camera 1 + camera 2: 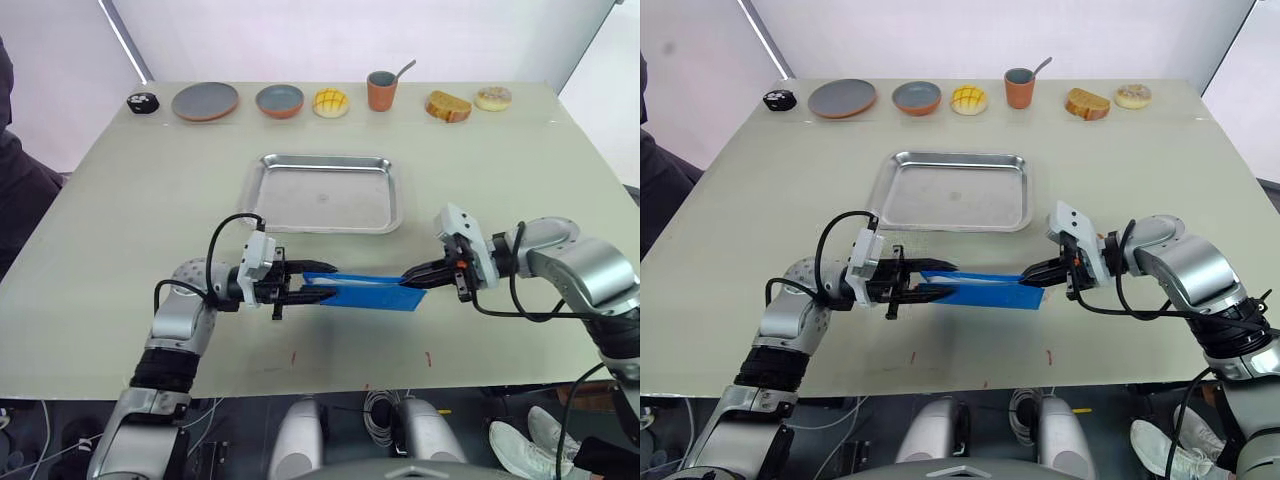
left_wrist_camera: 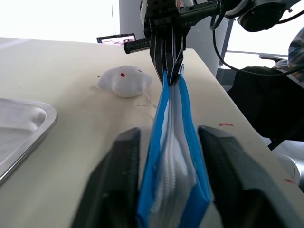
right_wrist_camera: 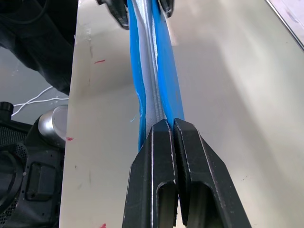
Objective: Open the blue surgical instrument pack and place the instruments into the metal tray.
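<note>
Left eye view: blue surgical instrument pack [image 1: 365, 291] held off table just before metal tray [image 1: 325, 192], left gripper [image 1: 312, 290] closing around one end and right gripper [image 1: 412, 279] clamped on the other. Advice: separate flaps gently, keep pack level.

Two black fingers [image 2: 118, 180] flank a blue pouch [image 2: 173, 166] held on edge, white lining showing, the far gripper [image 2: 167, 66] pinching its other end; a white plush toy [image 2: 124, 81] and steel tray [image 2: 23, 128] sit nearby.
</note>
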Robot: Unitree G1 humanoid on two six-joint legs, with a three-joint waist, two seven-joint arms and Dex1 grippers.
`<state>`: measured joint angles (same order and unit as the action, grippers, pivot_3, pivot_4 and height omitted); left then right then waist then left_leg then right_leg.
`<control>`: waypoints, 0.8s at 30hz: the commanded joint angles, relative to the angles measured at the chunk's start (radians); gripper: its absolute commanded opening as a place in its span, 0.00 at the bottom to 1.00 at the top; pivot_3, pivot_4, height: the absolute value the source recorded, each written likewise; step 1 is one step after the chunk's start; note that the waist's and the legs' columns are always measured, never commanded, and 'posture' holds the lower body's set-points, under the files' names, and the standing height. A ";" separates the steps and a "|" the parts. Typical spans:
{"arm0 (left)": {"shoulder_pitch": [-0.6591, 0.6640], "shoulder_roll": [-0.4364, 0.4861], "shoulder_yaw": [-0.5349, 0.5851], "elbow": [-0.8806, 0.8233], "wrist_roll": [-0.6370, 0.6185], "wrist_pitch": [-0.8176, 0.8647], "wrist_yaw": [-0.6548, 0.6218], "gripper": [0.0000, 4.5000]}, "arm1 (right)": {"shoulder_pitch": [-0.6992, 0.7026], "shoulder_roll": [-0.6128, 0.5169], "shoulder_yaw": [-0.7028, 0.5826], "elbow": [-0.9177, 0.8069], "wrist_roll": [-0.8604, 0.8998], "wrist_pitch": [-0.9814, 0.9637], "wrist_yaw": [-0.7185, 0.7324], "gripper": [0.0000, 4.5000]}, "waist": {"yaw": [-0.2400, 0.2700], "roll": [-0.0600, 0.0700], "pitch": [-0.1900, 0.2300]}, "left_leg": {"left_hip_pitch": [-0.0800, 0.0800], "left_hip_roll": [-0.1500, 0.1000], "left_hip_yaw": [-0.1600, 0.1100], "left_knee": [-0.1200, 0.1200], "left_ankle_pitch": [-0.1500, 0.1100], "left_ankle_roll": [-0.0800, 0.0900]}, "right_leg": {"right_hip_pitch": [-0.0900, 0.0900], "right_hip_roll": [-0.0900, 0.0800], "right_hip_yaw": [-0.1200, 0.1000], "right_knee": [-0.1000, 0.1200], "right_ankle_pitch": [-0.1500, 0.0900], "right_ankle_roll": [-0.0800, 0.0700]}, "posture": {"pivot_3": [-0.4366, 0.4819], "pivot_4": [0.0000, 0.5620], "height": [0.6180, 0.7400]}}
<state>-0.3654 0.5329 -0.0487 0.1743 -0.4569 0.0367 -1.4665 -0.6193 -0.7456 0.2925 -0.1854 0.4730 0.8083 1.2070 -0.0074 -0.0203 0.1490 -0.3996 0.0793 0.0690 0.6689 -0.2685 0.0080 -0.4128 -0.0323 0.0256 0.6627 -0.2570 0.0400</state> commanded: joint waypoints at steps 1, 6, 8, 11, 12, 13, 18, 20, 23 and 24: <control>-0.014 -0.009 -0.010 0.012 0.007 -0.022 -0.007 0.12 | -0.006 0.010 0.003 -0.002 -0.012 0.002 -0.012 0.00 | -0.001 0.000 0.000 | 0.000 0.000 0.000 0.000 0.000 0.000 | 0.000 0.000 0.000 0.000 0.000 0.000 | 0.48 0.27 1.00; -0.010 -0.010 -0.003 0.049 0.012 -0.057 -0.025 0.01 | -0.004 0.020 -0.008 0.003 -0.015 -0.014 -0.025 0.00 | -0.001 0.000 0.000 | 0.000 0.000 0.000 0.000 0.000 0.000 | 0.000 0.000 0.000 0.000 0.000 0.000 | 0.48 0.27 1.00; -0.008 -0.006 0.004 0.066 0.013 -0.076 -0.032 0.01 | -0.001 0.030 -0.018 0.007 -0.019 -0.037 -0.032 0.00 | -0.004 0.000 0.000 | 0.000 0.000 0.000 0.000 0.000 0.000 | 0.000 0.000 0.000 0.000 0.000 0.000 | 0.48 0.27 1.00; -0.004 0.004 0.018 0.070 0.006 -0.084 -0.028 0.01 | 0.008 0.075 -0.071 0.023 -0.003 -0.122 -0.038 0.00 | -0.006 0.000 0.000 | 0.000 0.000 0.000 0.000 0.000 0.000 | 0.000 0.001 0.000 0.000 0.000 0.000 | 0.48 0.27 1.00; -0.003 0.006 0.023 0.069 0.004 -0.085 -0.026 0.01 | 0.008 0.088 -0.089 0.030 0.006 -0.142 -0.033 0.00 | -0.006 0.000 0.000 | 0.000 0.000 0.000 0.000 0.000 0.000 | 0.000 0.001 0.000 0.000 0.000 0.000 | 0.48 0.27 1.00; 0.001 0.012 0.029 0.065 0.000 -0.083 -0.024 0.00 | 0.014 0.092 -0.117 0.030 0.023 -0.154 -0.027 0.06 | -0.006 0.000 0.000 | 0.000 0.000 0.000 0.000 0.000 0.000 | 0.000 0.001 0.000 0.000 0.000 0.000 | 0.48 0.27 1.00; 0.034 0.054 0.071 0.037 -0.015 -0.077 -0.007 0.00 | 0.132 0.031 -0.291 -0.033 0.133 -0.198 0.042 0.48 | -0.003 0.000 0.000 | -0.001 0.000 0.000 0.000 0.000 0.000 | 0.000 0.000 0.000 -0.001 0.000 0.000 | 0.48 0.27 1.00; 0.037 0.067 0.083 0.039 -0.017 -0.078 -0.006 0.00 | 0.185 -0.004 -0.357 -0.054 0.157 -0.212 0.058 0.65 | 0.000 0.000 0.000 | -0.001 0.000 -0.001 0.000 0.000 0.000 | 0.000 0.000 -0.001 -0.001 0.000 0.000 | 0.48 0.27 1.00; 0.034 0.089 0.099 0.056 -0.018 -0.085 -0.005 0.00 | 0.286 -0.071 -0.473 -0.101 0.188 -0.225 0.075 0.85 | -0.003 0.000 0.000 | -0.001 0.000 0.000 0.000 0.000 0.000 | 0.000 0.000 0.000 0.000 0.000 0.000 | 0.48 0.27 1.00; 0.034 0.096 0.105 0.063 -0.018 -0.088 -0.006 0.00 | 0.324 -0.095 -0.514 -0.119 0.200 -0.226 0.080 0.96 | -0.004 0.000 0.000 | 0.000 0.000 0.000 0.000 0.000 0.000 | 0.000 0.000 0.000 0.000 0.000 0.000 | 0.48 0.27 1.00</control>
<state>-0.3366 0.5977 0.0249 0.2296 -0.4772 -0.0366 -1.4741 -0.3502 -0.7900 -0.1076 -0.2291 0.6242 0.6033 1.2634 -0.0112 -0.0198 0.1491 -0.3997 0.0796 0.0688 0.6686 -0.2685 0.0080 -0.4129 -0.0319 0.0257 0.6627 -0.2570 0.0401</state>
